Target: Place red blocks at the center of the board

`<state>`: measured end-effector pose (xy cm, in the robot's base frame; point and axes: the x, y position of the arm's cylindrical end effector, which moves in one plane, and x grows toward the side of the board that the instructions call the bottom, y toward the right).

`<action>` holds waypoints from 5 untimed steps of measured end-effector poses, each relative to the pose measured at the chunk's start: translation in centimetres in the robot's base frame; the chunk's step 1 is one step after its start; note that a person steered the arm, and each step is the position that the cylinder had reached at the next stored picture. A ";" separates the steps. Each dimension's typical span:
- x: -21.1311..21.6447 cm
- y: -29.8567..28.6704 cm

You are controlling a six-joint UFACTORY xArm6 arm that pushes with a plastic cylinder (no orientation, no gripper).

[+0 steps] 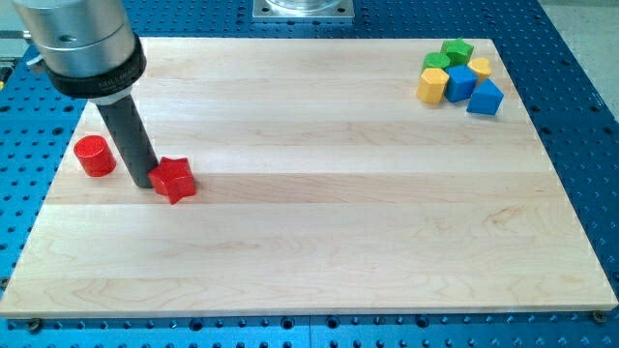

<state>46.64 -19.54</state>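
A red star-shaped block lies on the wooden board at the view's left. A red cylinder stands further left, near the board's left edge. My tip sits between the two red blocks, touching the left side of the red star and a short way right of the cylinder. The dark rod rises from it toward the view's top left.
A cluster of blocks sits at the view's top right: two green blocks, a yellow cylinder-like block, a smaller yellow block, and two blue blocks. A blue perforated table surrounds the board.
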 end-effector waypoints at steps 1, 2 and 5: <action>2.7 -3.2; 5.7 -3.1; 3.2 3.6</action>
<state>49.83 -15.96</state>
